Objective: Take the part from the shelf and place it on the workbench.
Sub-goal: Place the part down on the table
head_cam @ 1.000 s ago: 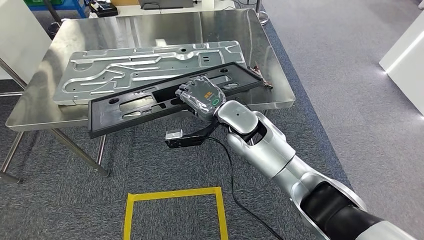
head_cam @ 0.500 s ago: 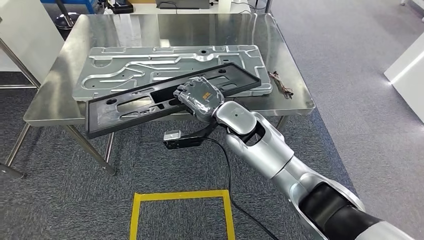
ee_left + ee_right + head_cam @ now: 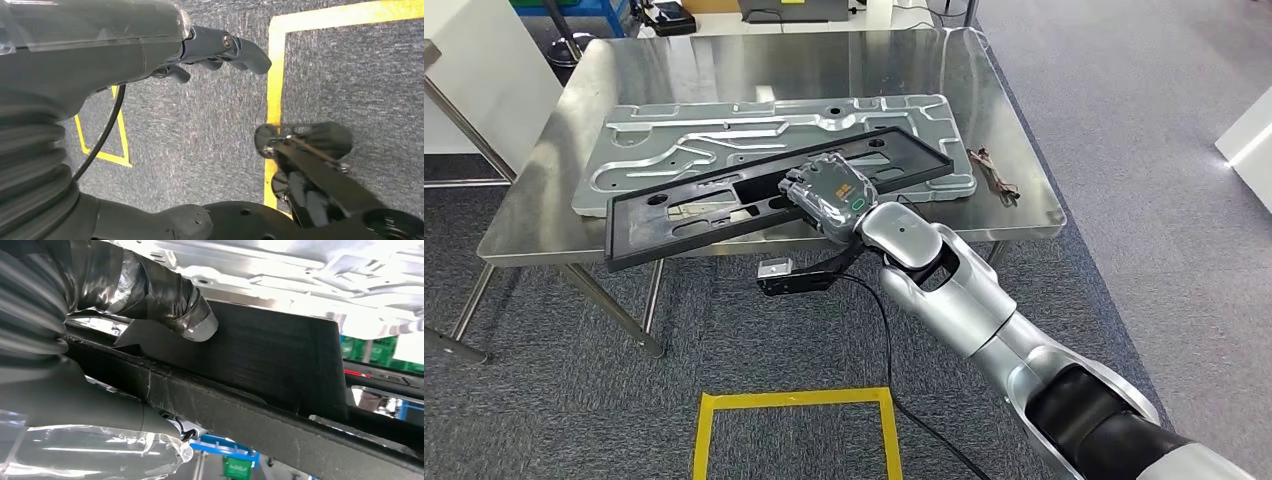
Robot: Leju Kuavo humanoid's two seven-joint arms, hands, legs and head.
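Black, long and probably stiff, the part (image 3: 764, 195) hangs half over the workbench (image 3: 1014, 205) edge, clamped near mid-length by the right hand (image 3: 829, 195), so it could tip.

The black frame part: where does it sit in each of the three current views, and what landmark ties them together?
Head view: black frame part lies slanted across the picture's middle, over the workbench's near edge, gripped by the right hand.
Left wrist view: not in it; carpet and yellow floor tape.
Right wrist view: it crosses the picture beside the thumb.
Shared landmark: the silver stamped panel behind the part, seen bright in the right wrist view.
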